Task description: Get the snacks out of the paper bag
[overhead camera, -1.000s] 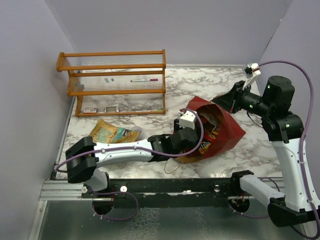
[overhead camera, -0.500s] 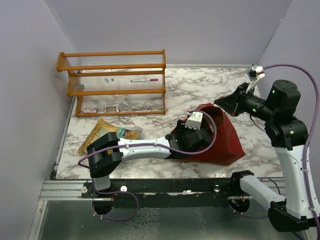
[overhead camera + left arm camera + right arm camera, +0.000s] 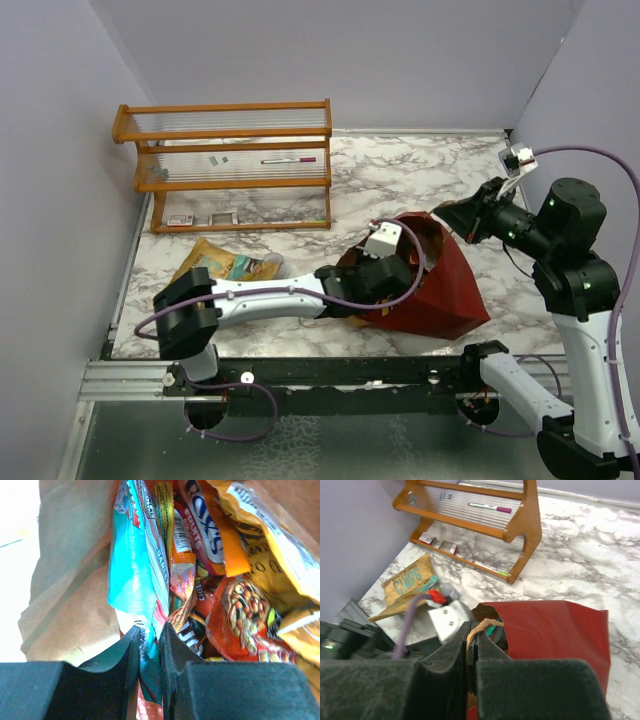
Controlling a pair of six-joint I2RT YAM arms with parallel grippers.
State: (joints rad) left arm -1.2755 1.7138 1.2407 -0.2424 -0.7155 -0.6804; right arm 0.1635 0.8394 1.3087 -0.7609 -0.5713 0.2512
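The dark red paper bag (image 3: 445, 290) lies on its side on the marble table, mouth toward the left arm. My left gripper (image 3: 149, 631) is inside it, shut on the lower edge of a teal packet (image 3: 135, 565). Packed beside that packet are more snacks, among them an orange nut packet (image 3: 245, 617) and a yellow packet (image 3: 272, 545). My right gripper (image 3: 472, 630) is shut on the bag's twisted paper handle (image 3: 485, 625) and holds it up above the bag's red side (image 3: 555, 635). From above, the right gripper (image 3: 442, 213) sits at the bag's top edge.
A tan and teal packet (image 3: 225, 265) lies on the table left of the bag, beside the left forearm. A wooden rack (image 3: 230, 160) stands at the back left with a marker (image 3: 290, 160) on its shelf. Purple walls close in both sides.
The left jaws have shut on the teal packet inside the bag. The right gripper has held the handle at about the same height.
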